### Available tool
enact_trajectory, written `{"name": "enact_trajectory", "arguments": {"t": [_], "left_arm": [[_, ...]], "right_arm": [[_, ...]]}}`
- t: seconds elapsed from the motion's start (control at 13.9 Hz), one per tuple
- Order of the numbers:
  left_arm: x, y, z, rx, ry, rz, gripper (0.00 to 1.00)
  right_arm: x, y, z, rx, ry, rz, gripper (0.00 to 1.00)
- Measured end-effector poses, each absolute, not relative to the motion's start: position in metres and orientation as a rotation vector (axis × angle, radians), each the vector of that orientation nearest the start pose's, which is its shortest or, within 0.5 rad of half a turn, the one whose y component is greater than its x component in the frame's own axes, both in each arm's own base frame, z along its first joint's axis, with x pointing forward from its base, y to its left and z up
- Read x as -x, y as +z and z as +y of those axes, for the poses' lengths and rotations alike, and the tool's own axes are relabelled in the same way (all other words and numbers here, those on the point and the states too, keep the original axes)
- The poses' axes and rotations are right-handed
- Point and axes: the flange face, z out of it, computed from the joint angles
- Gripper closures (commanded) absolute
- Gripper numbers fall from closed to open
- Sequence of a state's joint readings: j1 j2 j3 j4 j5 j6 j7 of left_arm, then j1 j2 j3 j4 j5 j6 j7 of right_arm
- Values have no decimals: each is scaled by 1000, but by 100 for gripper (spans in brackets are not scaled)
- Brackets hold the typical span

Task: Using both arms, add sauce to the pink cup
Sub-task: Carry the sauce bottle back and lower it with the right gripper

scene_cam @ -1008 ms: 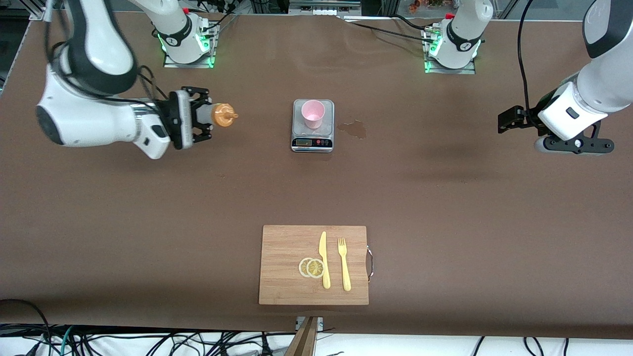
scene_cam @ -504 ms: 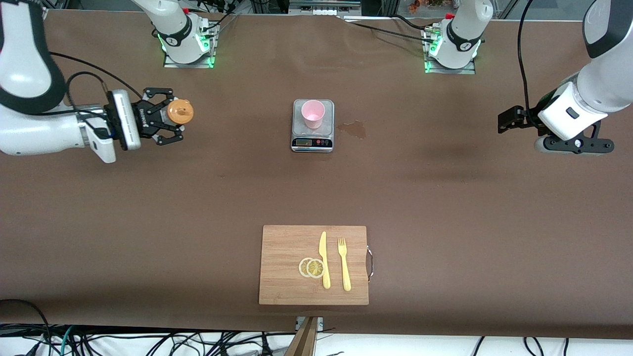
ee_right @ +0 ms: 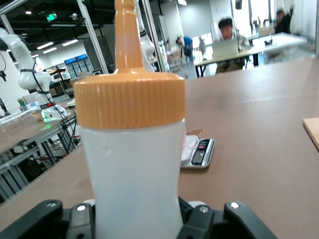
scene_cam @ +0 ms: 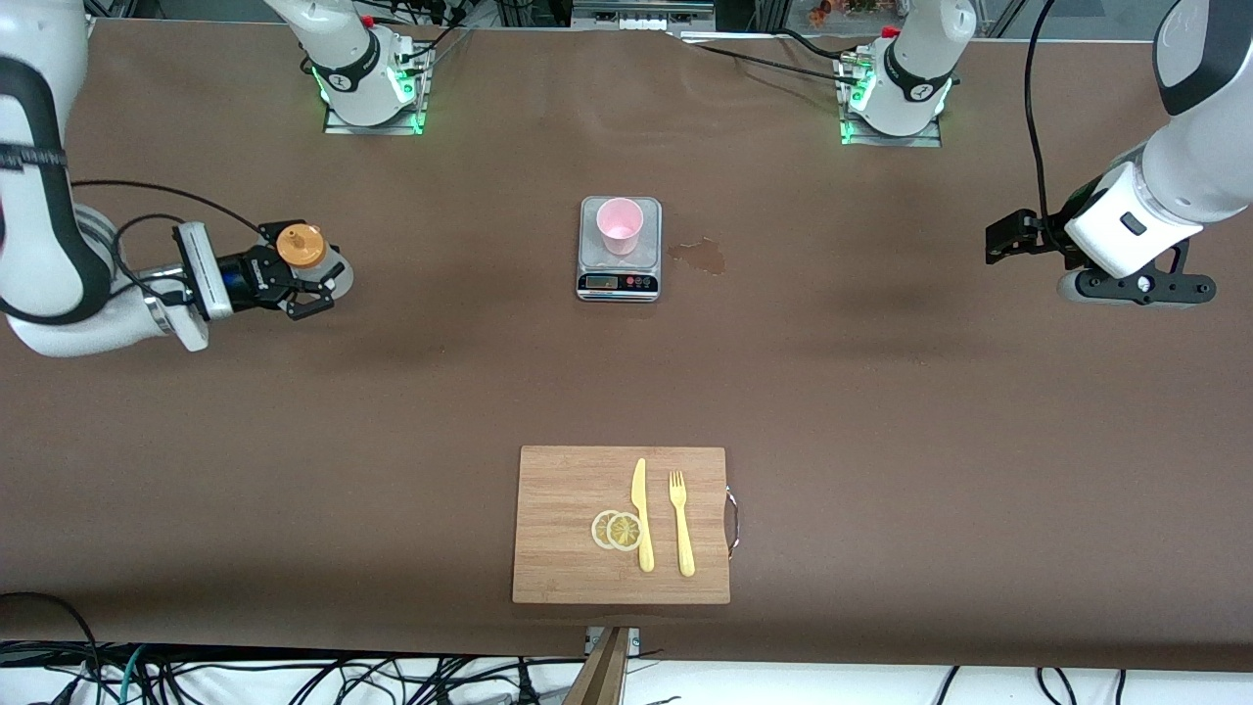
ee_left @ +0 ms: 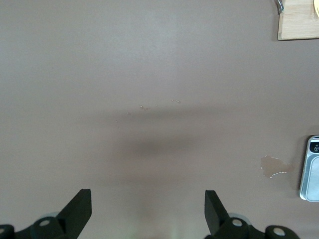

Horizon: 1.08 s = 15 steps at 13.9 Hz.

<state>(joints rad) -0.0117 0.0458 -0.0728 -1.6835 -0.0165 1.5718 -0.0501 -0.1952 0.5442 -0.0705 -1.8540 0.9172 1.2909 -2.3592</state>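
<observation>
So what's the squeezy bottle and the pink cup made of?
The sauce bottle looks like cloudy, soft plastic, since light shows through it; its orange cap is ridged hard plastic. The pink cup looks like smooth, matte plastic, though that is less certain.

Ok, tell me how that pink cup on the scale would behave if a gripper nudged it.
The pink cup looks like thin plastic, so it is probably light and would slide or tip easily. It stands upright on the small scale, a raised platform, so a push could knock it off the edge. Its round, tapered shape suggests it would roll in a curve once down.
</observation>
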Motion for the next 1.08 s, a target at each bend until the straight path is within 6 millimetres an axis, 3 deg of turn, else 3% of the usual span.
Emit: {"name": "enact_trajectory", "arguments": {"t": [0.14, 0.29, 0.5, 0.72, 0.79, 0.86, 0.94, 1.08], "left_arm": [[-557, 546, -48, 3140, 249, 52, 0], [-557, 546, -48, 3140, 249, 52, 0], [-557, 546, -48, 3140, 249, 52, 0], [-557, 546, -48, 3140, 249, 52, 0], [-557, 546, -48, 3140, 249, 52, 0], [-557, 546, -48, 3140, 249, 52, 0], [-557, 546, -48, 3140, 249, 52, 0], [-557, 546, -48, 3140, 249, 52, 0]], "right_arm": [[-538, 186, -61, 1105, -722, -1412, 96], [-533, 147, -69, 1050, -766, -1394, 95], [-532, 113, -67, 992, -817, -1397, 93], [-539, 96, -68, 964, -844, -1419, 86], [-541, 95, -68, 963, -845, -1422, 78], [-542, 93, -69, 964, -844, -1423, 59], [-541, 91, -72, 971, -842, -1422, 1], [-540, 82, -77, 982, -837, -1416, 0]]}}
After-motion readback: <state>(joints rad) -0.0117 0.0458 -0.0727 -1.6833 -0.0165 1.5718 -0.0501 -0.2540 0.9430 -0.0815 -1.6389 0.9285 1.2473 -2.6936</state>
